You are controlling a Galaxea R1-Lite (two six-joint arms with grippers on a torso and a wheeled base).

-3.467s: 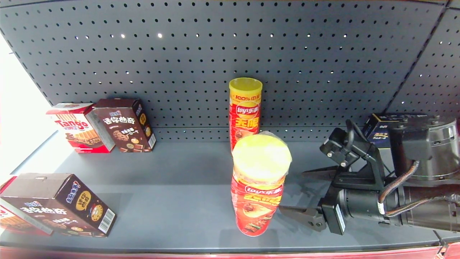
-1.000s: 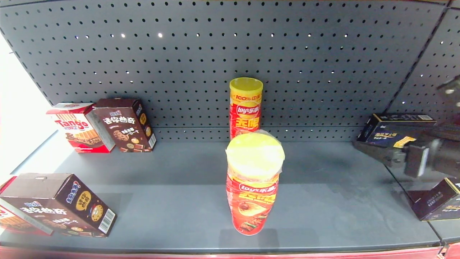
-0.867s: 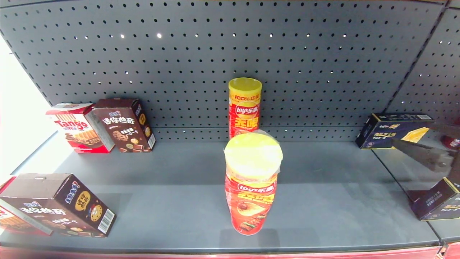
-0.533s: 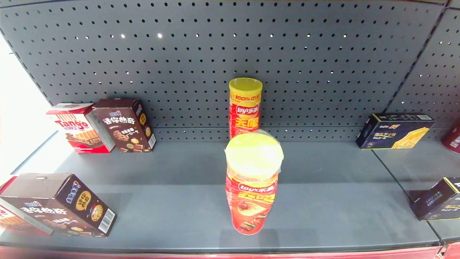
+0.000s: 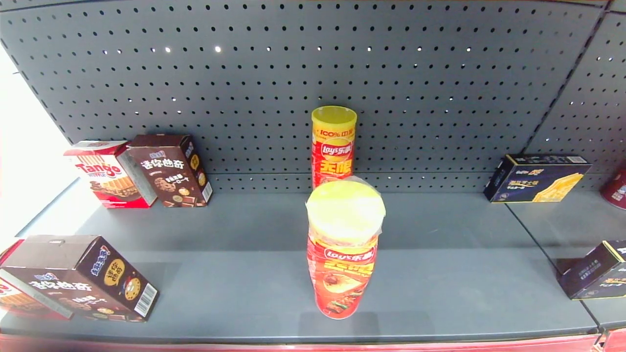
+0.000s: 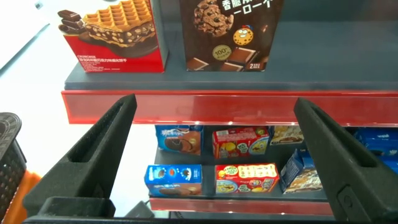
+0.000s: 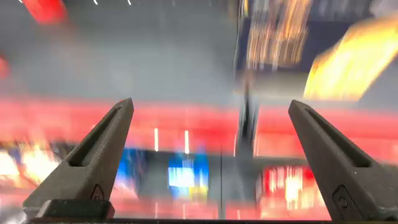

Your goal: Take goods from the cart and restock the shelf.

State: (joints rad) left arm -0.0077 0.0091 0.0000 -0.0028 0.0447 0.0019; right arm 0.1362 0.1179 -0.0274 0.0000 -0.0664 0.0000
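Two cans, head view: the front can [image 5: 345, 249] stands upright near the shelf [image 5: 440, 283] lip. The back can [image 5: 334, 144] stands straight behind it, against the pegboard [image 5: 440, 98].
Head view, risk: the front can is tall and narrow, with loose film round its lid. I judge that a sideways brush from an arm bringing the next item could tip it over the lip.
Left wrist view, gripper: the left gripper [image 6: 214, 102] is spread wide and holds nothing. It sits low in front of the red shelf edge [image 6: 249, 107], with a black mesh basket [image 6: 7, 155], possibly the cart, to one side.
Left wrist view, risk: lifting straight up could catch that red edge.
Right wrist view, gripper: the right gripper [image 7: 211, 104] is also wide apart and empty.
Right wrist view, risk: I cannot tell what lies beyond it, so a fast swing could clip a shelved box.
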